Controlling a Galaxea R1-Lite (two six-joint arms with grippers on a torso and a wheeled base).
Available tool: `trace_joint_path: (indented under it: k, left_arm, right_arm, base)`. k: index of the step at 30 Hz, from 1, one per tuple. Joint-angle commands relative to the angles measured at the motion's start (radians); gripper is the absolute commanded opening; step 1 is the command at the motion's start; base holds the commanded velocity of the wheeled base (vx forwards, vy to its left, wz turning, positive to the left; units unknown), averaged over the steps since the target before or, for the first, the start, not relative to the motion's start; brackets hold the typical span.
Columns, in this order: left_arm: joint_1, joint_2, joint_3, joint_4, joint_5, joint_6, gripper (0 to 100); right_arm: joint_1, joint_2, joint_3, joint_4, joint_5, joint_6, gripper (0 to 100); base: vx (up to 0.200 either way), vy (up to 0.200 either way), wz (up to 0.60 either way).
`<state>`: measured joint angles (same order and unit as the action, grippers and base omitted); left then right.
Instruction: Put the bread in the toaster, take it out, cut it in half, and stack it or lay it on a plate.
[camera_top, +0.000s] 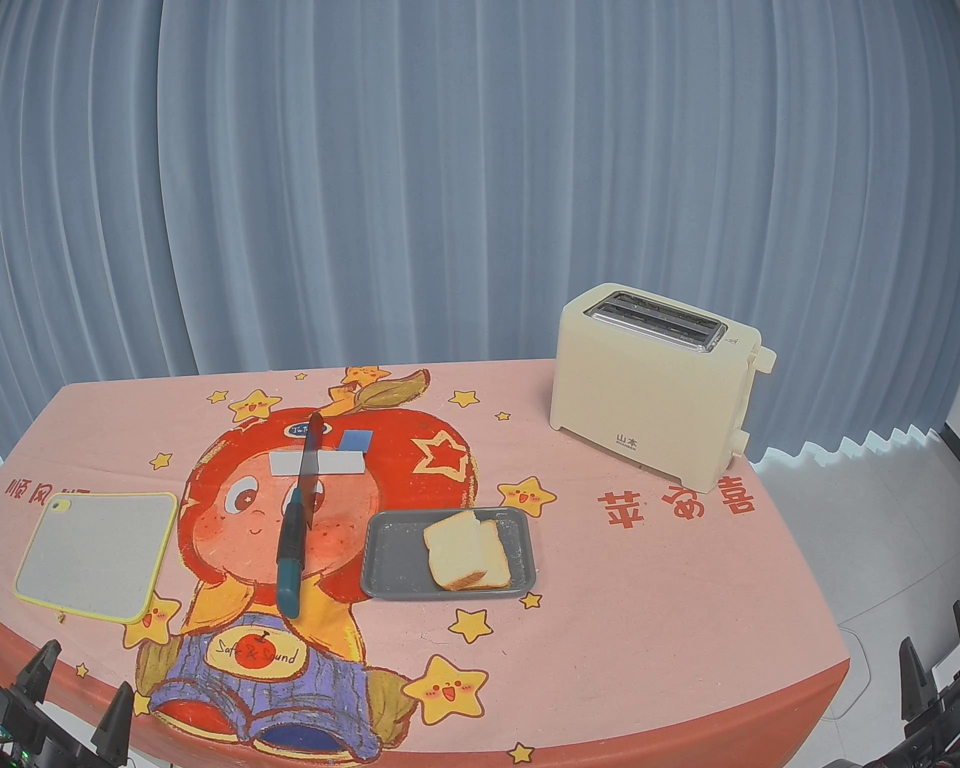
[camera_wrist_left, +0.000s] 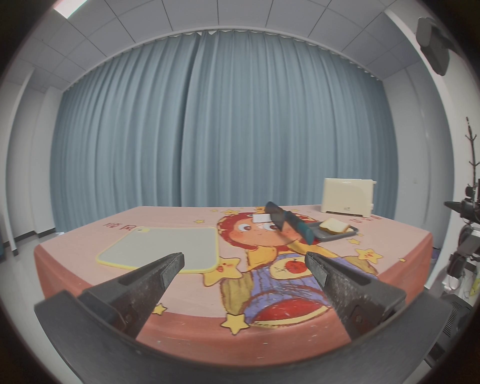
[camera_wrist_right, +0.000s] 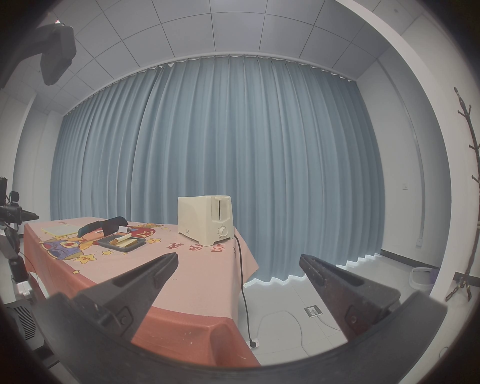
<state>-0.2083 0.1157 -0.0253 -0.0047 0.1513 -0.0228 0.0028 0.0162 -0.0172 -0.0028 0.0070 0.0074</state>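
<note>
I see the soft, pale, square-cut bread (camera_top: 466, 549) lying in the flat grey rectangular plate (camera_top: 395, 562), well apart from the smooth, boxy cream toaster (camera_top: 650, 385). The left gripper (camera_wrist_left: 244, 257) and right gripper (camera_wrist_right: 239, 259) have their black wedge fingers spread apart, holding nothing.

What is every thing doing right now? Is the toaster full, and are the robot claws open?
Toaster: upright, no bread poking out.
Bread: lying on the tray.
Knife: blade propped on a white block.
Cutting board: flat, bare.
Left gripper: open, empty.
Right gripper: open, empty.
</note>
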Motion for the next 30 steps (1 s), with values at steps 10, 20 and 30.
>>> trace_joint_path:
  k: [10,20,30]
  left_arm:
    - [0.001,-0.013,0.021,0.009,-0.121,0.006,100]
    - [0.006,0.030,0.018,0.018,-0.121,0.014,100]
    - [0.013,0.087,0.018,0.018,-0.119,0.006,100]
  right_arm:
    - [0.000,-0.016,0.017,0.000,0.001,0.000,100]
    - [0.000,-0.016,0.017,0.000,0.001,-0.001,100]
    - [0.000,-0.016,0.017,0.000,0.001,0.000,100]
  base:
    - [0.000,0.000,0.00]
    - [0.000,0.000,0.00]
    - [0.000,0.000,0.00]
